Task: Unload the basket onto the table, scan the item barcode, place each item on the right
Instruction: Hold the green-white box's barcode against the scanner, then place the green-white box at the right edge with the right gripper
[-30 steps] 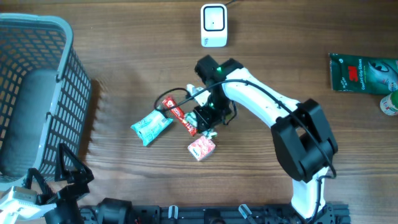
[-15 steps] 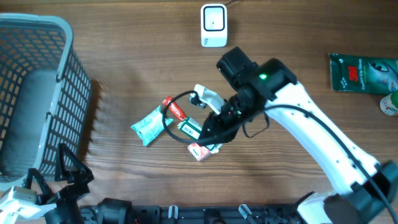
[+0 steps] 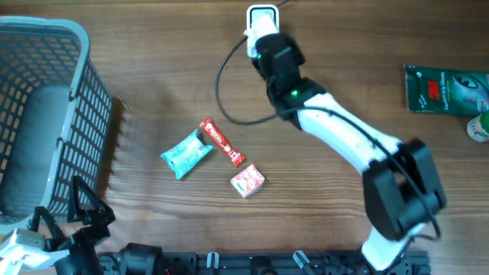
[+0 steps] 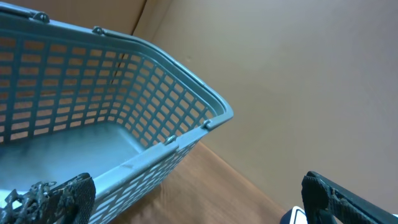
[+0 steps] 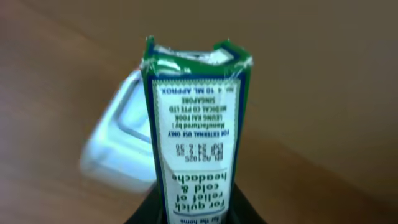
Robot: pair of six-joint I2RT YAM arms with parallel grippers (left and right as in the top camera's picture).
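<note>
My right gripper [image 5: 196, 214] is shut on the item, a narrow green and white box [image 5: 196, 118] with small print on its face. The box stands up between the dark fingers. Behind it on the left lies the white barcode scanner [image 5: 118, 149], blurred. From overhead the right gripper [image 3: 264, 40] reaches over the near part of the scanner [image 3: 261, 17] at the far middle of the table, and the box is hidden under it. My left gripper [image 3: 76, 218] rests open at the near left corner. Nothing lies between the left fingertips [image 4: 50, 196].
A grey mesh basket [image 3: 84, 46] fills the left side and shows close up in the left wrist view [image 4: 155, 106]. A teal packet [image 3: 186, 154], a red bar [image 3: 221, 142] and a small red and white box [image 3: 247, 181] lie mid-table. A green pouch [image 3: 447, 89] lies far right.
The right arm lifted the green and white box out of the cluster of items and swung it up to the scanner at the far side. The left arm stayed still.
</note>
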